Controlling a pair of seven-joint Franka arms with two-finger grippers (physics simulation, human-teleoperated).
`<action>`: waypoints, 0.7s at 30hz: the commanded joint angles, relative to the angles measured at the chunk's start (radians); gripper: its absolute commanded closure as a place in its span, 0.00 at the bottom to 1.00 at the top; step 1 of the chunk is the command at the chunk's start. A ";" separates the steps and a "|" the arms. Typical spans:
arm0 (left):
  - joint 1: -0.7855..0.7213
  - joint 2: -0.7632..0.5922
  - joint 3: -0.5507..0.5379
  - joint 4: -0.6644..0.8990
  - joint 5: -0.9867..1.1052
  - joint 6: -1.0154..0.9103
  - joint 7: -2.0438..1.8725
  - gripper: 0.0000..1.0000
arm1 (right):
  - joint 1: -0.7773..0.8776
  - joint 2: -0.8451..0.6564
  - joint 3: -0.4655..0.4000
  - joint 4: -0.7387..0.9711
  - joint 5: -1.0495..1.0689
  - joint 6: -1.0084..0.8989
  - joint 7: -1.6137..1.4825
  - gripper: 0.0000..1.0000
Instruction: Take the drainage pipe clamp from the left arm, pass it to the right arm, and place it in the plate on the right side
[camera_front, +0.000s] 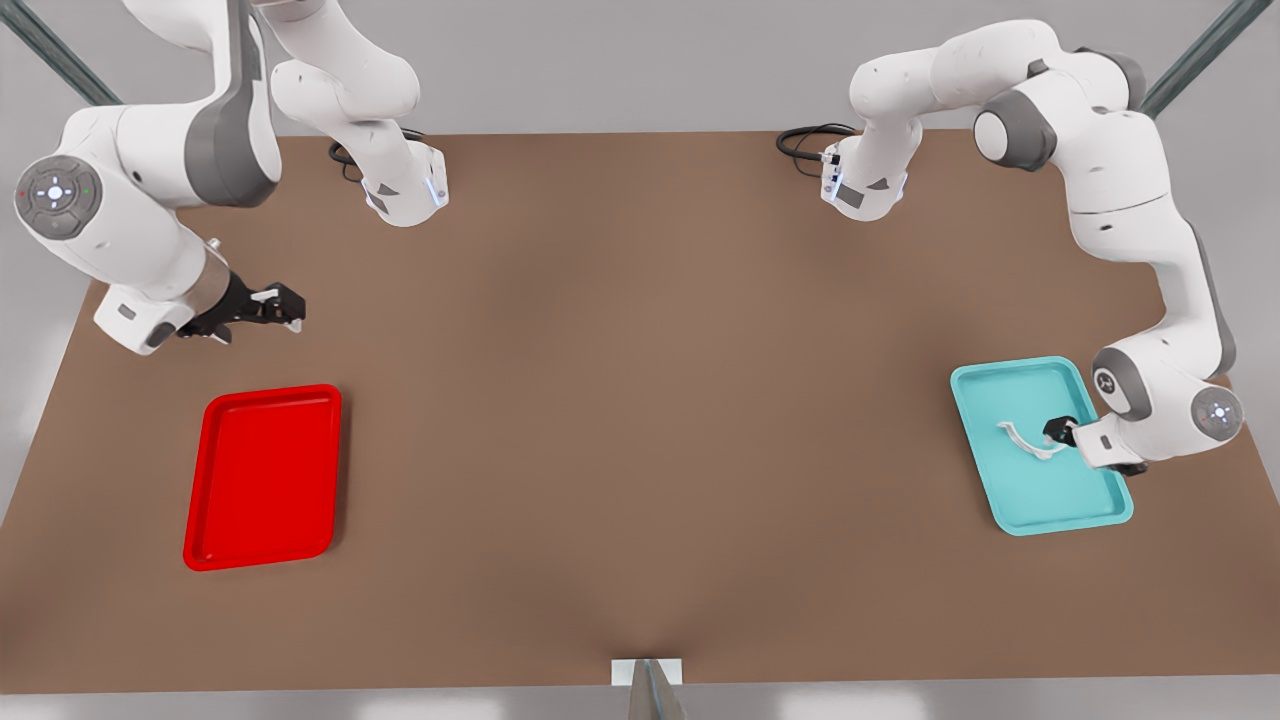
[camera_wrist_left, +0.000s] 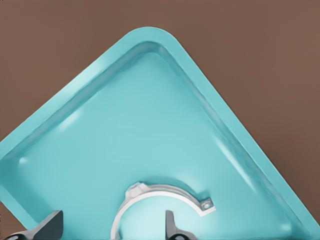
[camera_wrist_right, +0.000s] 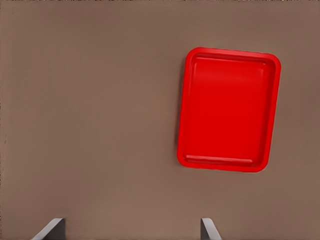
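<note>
The white drainage pipe clamp (camera_front: 1022, 440) lies flat in a teal tray (camera_front: 1035, 495) at the front view's right. My left gripper (camera_front: 1058, 432) hangs low over that tray, open. In the left wrist view its fingertips (camera_wrist_left: 170, 225) straddle one side of the clamp's arc (camera_wrist_left: 160, 192), one inside the curve and one outside, without closing on it. The red plate (camera_front: 265, 475) sits at the front view's left, with nothing in it. My right gripper (camera_front: 285, 305) waits open above the table, just behind the plate (camera_wrist_right: 227, 110).
The brown table (camera_front: 640, 400) stretches wide between the two trays. Both arm bases (camera_front: 405, 190) and their black cables stand at the table's back edge. A small metal post (camera_front: 648, 685) sits at the front edge.
</note>
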 joint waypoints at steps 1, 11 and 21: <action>0.005 0.011 0.007 0.000 0.005 0.077 0.728 0.00 | -0.012 -0.003 0.000 -0.003 0.007 0.018 0.018 0.00; 0.019 0.040 0.037 -0.063 -0.006 0.071 0.621 0.00 | -0.010 -0.003 0.000 -0.006 0.010 0.024 0.018 0.00; 0.017 0.036 0.036 -0.155 -0.024 0.278 0.556 0.00 | -0.006 -0.006 0.005 -0.006 -0.007 -0.017 0.006 0.00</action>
